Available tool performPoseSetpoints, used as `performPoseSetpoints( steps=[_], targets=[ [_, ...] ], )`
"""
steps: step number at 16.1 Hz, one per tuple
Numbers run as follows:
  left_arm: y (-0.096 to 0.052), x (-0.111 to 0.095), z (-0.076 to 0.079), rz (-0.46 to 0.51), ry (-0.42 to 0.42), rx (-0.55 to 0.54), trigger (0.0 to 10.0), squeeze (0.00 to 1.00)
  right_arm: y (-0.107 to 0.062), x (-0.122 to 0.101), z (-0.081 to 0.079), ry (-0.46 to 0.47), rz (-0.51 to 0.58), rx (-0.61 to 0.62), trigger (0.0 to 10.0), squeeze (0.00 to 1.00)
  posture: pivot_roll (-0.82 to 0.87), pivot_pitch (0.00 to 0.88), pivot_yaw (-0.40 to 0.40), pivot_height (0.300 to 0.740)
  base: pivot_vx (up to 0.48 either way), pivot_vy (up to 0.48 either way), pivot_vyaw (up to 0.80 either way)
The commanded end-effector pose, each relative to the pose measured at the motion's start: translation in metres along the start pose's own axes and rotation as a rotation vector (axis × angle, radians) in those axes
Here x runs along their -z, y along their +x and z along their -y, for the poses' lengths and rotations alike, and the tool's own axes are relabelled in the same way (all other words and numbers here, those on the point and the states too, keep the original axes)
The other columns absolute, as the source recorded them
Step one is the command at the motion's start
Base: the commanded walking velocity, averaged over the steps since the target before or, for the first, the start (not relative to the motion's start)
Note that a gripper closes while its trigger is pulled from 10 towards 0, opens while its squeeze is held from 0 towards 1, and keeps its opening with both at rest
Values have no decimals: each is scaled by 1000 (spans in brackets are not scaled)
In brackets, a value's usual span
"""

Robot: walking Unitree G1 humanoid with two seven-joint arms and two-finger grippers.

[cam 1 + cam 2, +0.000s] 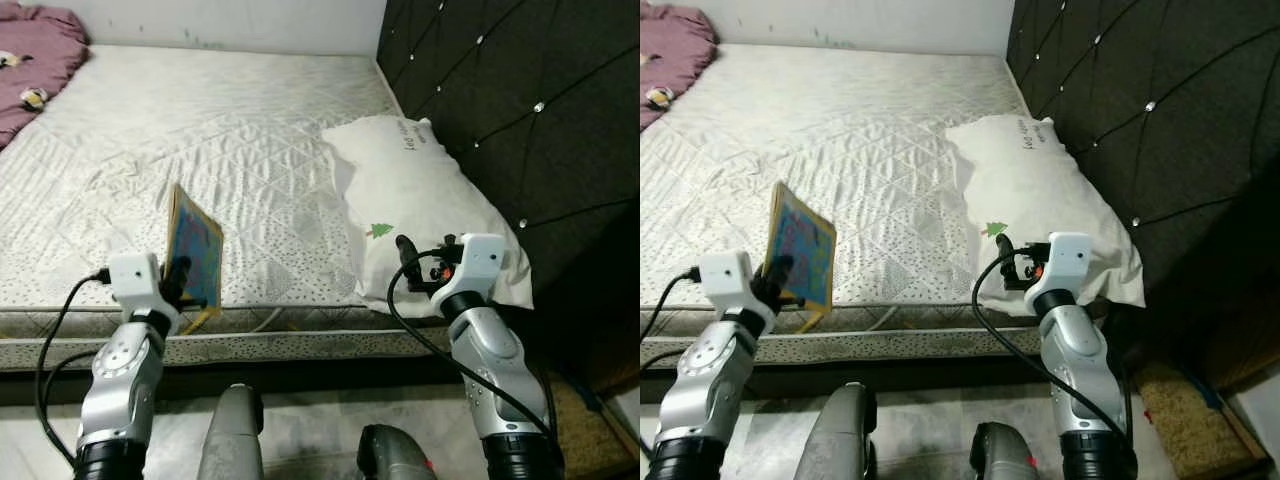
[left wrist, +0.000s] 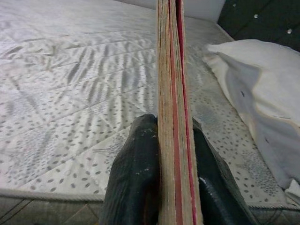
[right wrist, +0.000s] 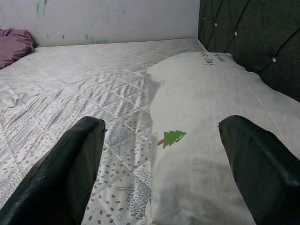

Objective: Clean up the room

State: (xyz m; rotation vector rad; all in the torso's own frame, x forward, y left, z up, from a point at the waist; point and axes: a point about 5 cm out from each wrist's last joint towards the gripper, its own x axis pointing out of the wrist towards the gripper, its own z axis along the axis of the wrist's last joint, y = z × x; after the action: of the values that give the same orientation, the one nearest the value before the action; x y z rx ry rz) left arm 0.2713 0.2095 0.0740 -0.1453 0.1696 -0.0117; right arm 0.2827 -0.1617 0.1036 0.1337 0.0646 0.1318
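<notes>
Nearest my camera, the left tool [image 1: 183,283] is clamped on the lower edge of a thin picture book [image 1: 195,255]; the book stands upright, its long axis rising from the fingers [image 2: 136,183], above the near edge of the bed [image 1: 200,150]; the right tool [image 1: 412,262] is spread wide and holds nothing, hovering at the near end of the white pillow [image 1: 420,205]; the pillow lies straight ahead of that tool, its long axis running away alongside the dark headboard [image 1: 520,120]; I judge the right arm the nearer for straightening it; a purple blanket [image 1: 35,60] lies bunched at the bed's far left corner.
</notes>
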Motion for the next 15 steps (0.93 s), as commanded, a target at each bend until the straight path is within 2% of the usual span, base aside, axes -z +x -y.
performPoseSetpoints(
  steps=[1, 15],
  targets=[
    [4, -13, 6, 61, 4, 27, 10000, 0, 1, -4, 1, -13, 12, -7, 10000, 0, -20, 0, -39, 653, 326, 0, 0],
    [3, -7, 7, 43, -17, 18, 10000, 0, -2, -4, -1, -29, 10, -41, 10000, 0, -29, 0, -44, 653, 393, 0, 0]
  ],
)
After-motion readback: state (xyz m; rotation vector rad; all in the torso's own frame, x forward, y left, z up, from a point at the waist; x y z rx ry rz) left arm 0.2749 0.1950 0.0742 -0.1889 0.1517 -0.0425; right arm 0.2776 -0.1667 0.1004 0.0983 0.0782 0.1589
